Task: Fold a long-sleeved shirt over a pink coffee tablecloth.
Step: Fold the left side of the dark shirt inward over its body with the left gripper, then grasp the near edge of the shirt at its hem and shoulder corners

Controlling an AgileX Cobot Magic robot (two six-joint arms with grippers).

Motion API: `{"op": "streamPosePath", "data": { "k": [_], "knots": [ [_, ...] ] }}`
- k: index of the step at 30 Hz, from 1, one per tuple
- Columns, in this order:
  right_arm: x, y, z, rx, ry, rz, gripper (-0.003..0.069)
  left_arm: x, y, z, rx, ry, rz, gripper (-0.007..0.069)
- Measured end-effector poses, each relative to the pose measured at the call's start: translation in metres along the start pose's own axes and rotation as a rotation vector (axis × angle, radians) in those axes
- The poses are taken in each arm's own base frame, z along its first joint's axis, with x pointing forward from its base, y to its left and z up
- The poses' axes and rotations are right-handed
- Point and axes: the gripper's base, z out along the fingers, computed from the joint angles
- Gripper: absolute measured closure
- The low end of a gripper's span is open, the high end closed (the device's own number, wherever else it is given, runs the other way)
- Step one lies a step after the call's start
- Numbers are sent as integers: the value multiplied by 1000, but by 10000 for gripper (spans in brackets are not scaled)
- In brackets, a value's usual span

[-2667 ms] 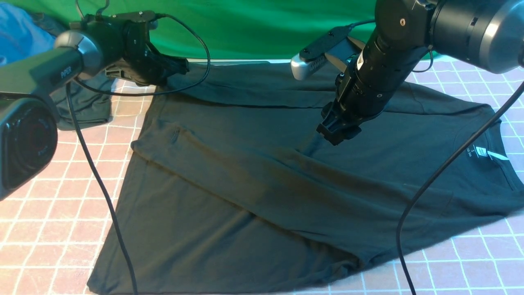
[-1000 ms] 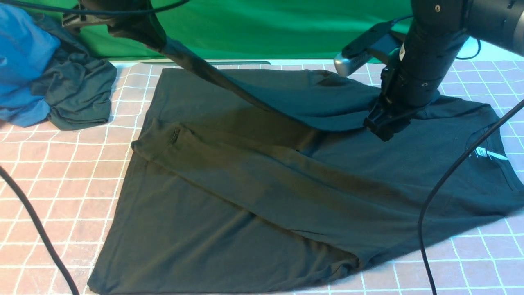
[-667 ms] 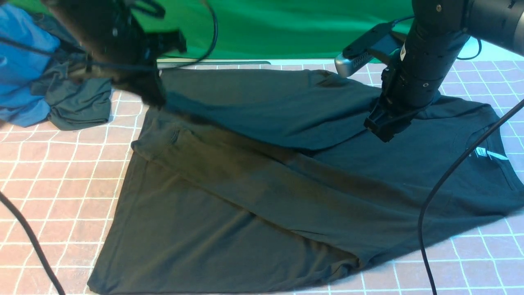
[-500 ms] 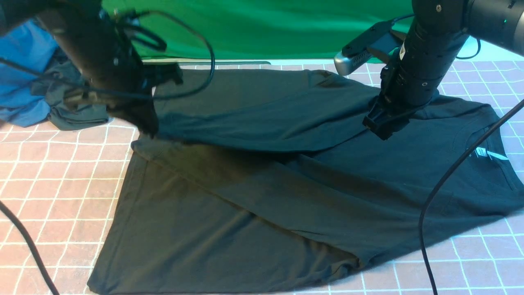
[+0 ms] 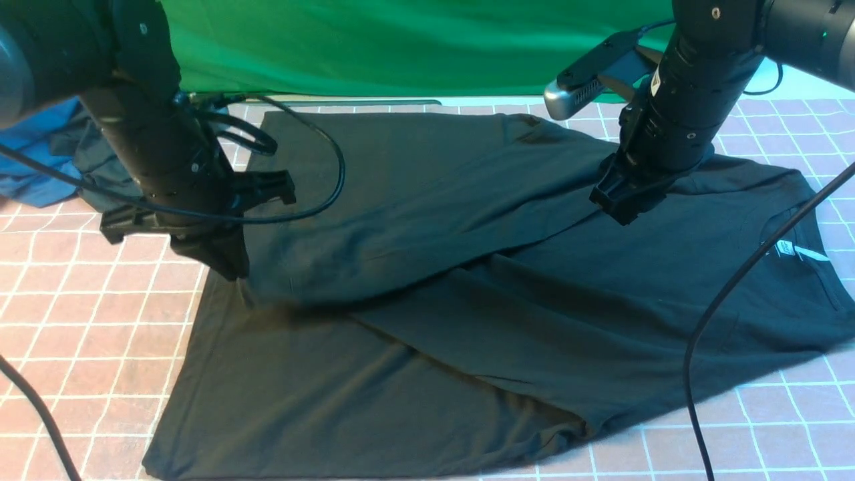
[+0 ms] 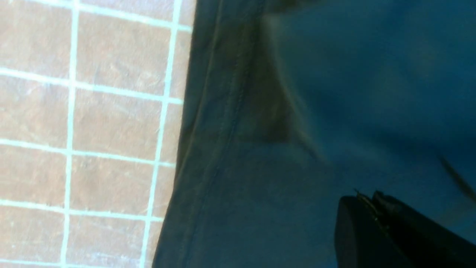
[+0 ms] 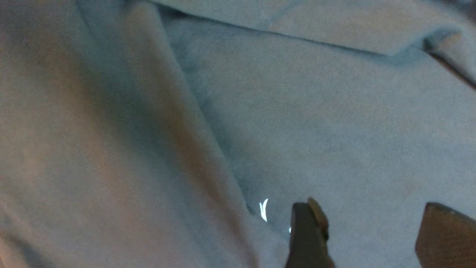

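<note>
Dim, bluish-tinted frames, wrist views soft — grainy, blurred

Setting: robot test studio, not a home. Evidence: plain green backdrop cloth (image 5: 401,47) hung behind the pink gridded tablecloth (image 5: 100,321); black left arm (image 5: 147,147) and right arm (image 5: 681,113) above that tablecloth, with loose black cables (image 5: 735,280); spare garments (image 5: 33,187) heaped at its far-left edge.

Both arms are matte black with cylindrical links. The left arm (image 5: 143,147) has a grey rounded joint cap (image 5: 10,63) and thin black cables (image 5: 342,167) looping off the wrist. The right arm (image 5: 681,100) has a glossy black joint with a small screw (image 5: 715,12), a white sticker (image 5: 656,80), a silver-grey wrist camera (image 5: 578,90) with vent slots, and a long black cord (image 5: 687,381). The left gripper (image 5: 230,264) and right gripper (image 5: 622,208) are black with blocky fingers.
</note>
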Motion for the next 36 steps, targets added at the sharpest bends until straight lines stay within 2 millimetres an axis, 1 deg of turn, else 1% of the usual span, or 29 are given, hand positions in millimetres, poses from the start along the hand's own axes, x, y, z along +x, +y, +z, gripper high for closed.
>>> {"op": "streamPosePath", "data": {
  "k": [6,9,11,13,15,16,20,22,23,24,26,27,28,29,31,34,36],
  "knots": [
    [-2,0,0,5,-20,0,232,5,3,7,-14,29,-2,595],
    [-3,-1,0,8,-31,0,232,4,3,7,-14,23,1,590],
    [-3,-4,0,12,-36,6,232,2,2,6,-10,6,1,572],
    [-2,-10,-2,18,-41,21,232,0,1,4,-3,-15,-3,534],
    [0,-25,-5,32,-56,66,232,-5,-1,-1,8,-56,-5,484],
    [0,-29,-5,34,-61,78,232,-6,-1,-2,11,-65,-6,468],
    [9,-72,-11,28,-121,236,232,-17,-6,-11,45,-163,-9,361],
    [16,-92,-7,1,-157,328,232,-23,-8,-14,65,-222,-8,316],
    [17,-96,-5,0,-158,340,232,-24,-8,-14,67,-227,-6,316],
    [19,-106,0,-11,-178,381,232,-26,-9,-15,78,-257,0,303],
    [22,-118,13,-23,-188,411,232,-31,-12,-16,102,-309,10,302],
    [22,-120,18,-34,-187,407,232,-33,-12,-16,111,-333,12,302],
    [22,-119,20,-39,-189,402,232,-34,-13,-16,114,-338,14,302],
    [18,-120,27,-62,-203,384,232,-37,-14,-15,125,-371,22,302],
    [11,-119,32,-76,-237,352,232,-42,-16,-12,140,-394,20,302],
    [-2,-117,37,-89,-279,329,232,-46,-21,0,166,-379,4,302],
    [-5,-116,43,-108,-268,331,232,-48,-25,5,182,-365,-1,302]
  ]
}}
